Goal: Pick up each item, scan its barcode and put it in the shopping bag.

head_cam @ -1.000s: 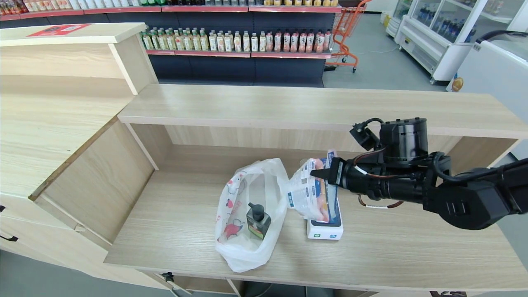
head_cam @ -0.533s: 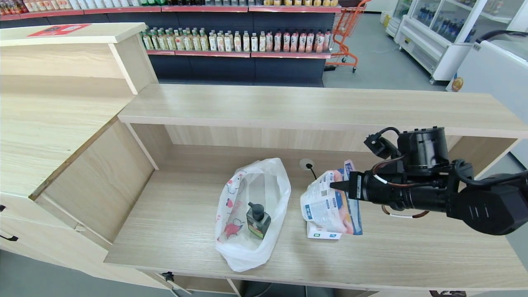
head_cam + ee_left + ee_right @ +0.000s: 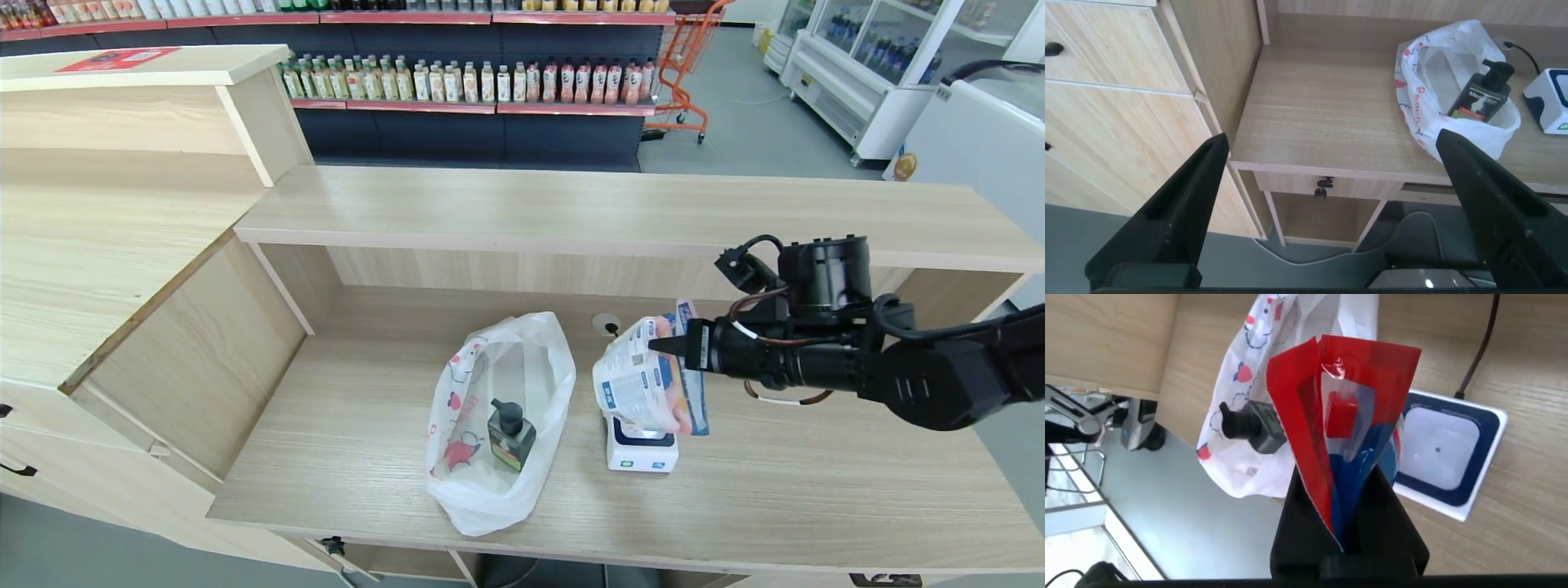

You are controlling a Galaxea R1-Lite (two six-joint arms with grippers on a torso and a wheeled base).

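Our right gripper is clamped on the upper edge of a sealed plastic food packet, white on one face with blue and orange print, red and blue along the pinched seam. We hold the packet in the air directly above a boxy white barcode scanner with a dark blue top window; the packet hangs clear of it, its white printed face turned toward our left.

Just beside the scanner, on our left, lies a white translucent plastic shopping bag with red cartoon print, its mouth gaping. Inside it we see a dark pump bottle with a black dispenser head and a green label.

Both bag and scanner rest on the light wood-grain counter.

Our left gripper hangs off the counter's front edge, its black fingers spread wide with nothing between them.
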